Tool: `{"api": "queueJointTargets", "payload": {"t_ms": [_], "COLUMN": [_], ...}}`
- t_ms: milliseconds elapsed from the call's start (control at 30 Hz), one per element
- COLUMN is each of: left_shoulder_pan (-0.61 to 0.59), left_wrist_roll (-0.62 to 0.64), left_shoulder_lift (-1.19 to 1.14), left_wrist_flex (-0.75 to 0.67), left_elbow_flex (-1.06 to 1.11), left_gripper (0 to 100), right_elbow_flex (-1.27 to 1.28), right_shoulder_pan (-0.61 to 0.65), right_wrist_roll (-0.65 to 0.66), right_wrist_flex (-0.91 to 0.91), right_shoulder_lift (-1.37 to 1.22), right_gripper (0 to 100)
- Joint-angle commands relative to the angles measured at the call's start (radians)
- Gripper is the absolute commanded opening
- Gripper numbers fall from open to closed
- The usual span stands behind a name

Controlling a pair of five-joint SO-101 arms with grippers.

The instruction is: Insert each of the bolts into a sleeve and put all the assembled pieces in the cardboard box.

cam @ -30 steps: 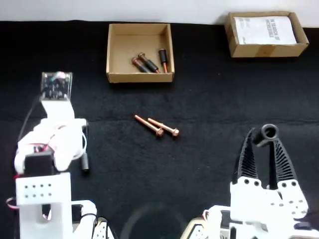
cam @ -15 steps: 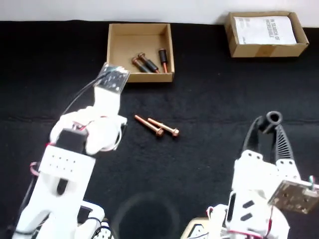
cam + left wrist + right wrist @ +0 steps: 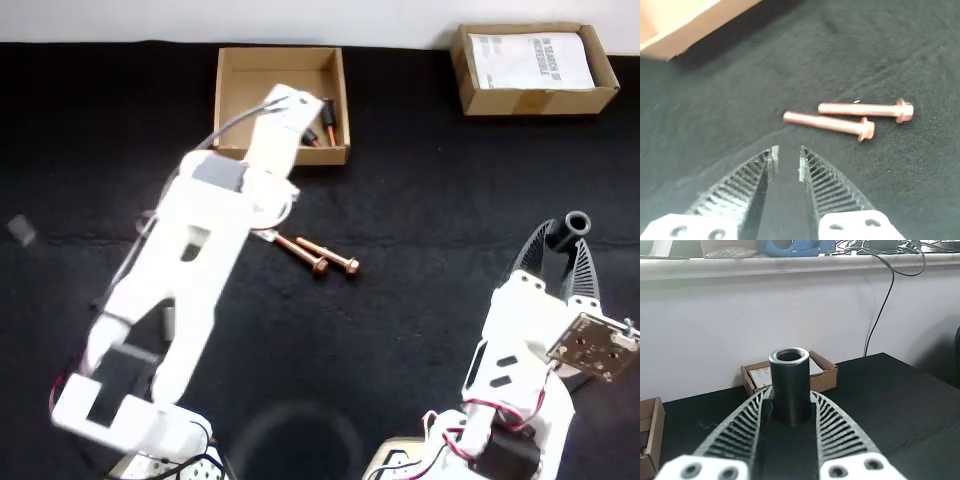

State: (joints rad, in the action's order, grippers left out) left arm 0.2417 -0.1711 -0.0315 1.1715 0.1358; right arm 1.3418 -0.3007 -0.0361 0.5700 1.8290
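Two copper bolts (image 3: 312, 254) lie side by side on the black mat in front of the cardboard box (image 3: 232, 102), which holds several assembled bolt-and-sleeve pieces (image 3: 326, 120). My left arm (image 3: 205, 240) stretches over the mat toward them. Its gripper (image 3: 787, 162) hovers just short of the nearer bolt (image 3: 829, 124), narrowly open with nothing between its fingers; the second bolt (image 3: 866, 109) lies just beyond. At the lower right, my right gripper (image 3: 568, 240) is shut on a black sleeve (image 3: 790, 390) held upright off the mat with its bore facing up.
A second cardboard box (image 3: 530, 70) with a printed sheet inside sits at the back right, seen behind the sleeve as the box (image 3: 824, 376). A white wall stands beyond the table's far edge. Open black mat lies between the arms.
My left arm has swung from the left side of the table across toward the bolts. The right arm has shifted a little to the right, still holding the sleeve.
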Motion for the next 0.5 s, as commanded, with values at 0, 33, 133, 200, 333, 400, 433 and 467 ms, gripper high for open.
{"api": "queueJointTargets", "payload": {"t_ms": [0,33,133,200,333,400,433,467], "left_shoulder_pan": [0.054,0.065,0.099,0.116,0.127,0.120,0.119,0.114], "left_wrist_roll": [-0.083,-0.120,-0.245,-0.328,-0.572,-0.695,-0.740,-0.775], "left_shoulder_lift": [-0.070,-0.088,-0.130,-0.150,-0.182,-0.189,-0.194,-0.199], "left_wrist_flex": [-0.008,-0.008,0.009,0.052,0.169,0.213,0.222,0.218], "left_elbow_flex": [-0.085,-0.088,-0.081,-0.081,-0.088,-0.091,-0.091,-0.091], "left_gripper": [9,9,12,15,15,15,15,15], "right_elbow_flex": [0.068,0.090,0.151,0.183,0.219,0.229,0.229,0.229], "right_shoulder_pan": [-0.013,-0.013,-0.013,-0.013,-0.025,-0.025,-0.025,-0.027], "right_wrist_roll": [-0.005,-0.002,0.060,0.081,0.100,0.100,0.100,0.100], "right_wrist_flex": [-0.124,-0.151,-0.228,-0.278,-0.326,-0.331,-0.331,-0.331], "right_shoulder_lift": [0.005,0.005,0.005,0.005,0.005,0.005,0.005,0.005], "right_gripper": [0.6,0.6,0.6,0.6,0.6,0.6,0.6,0.6]}}
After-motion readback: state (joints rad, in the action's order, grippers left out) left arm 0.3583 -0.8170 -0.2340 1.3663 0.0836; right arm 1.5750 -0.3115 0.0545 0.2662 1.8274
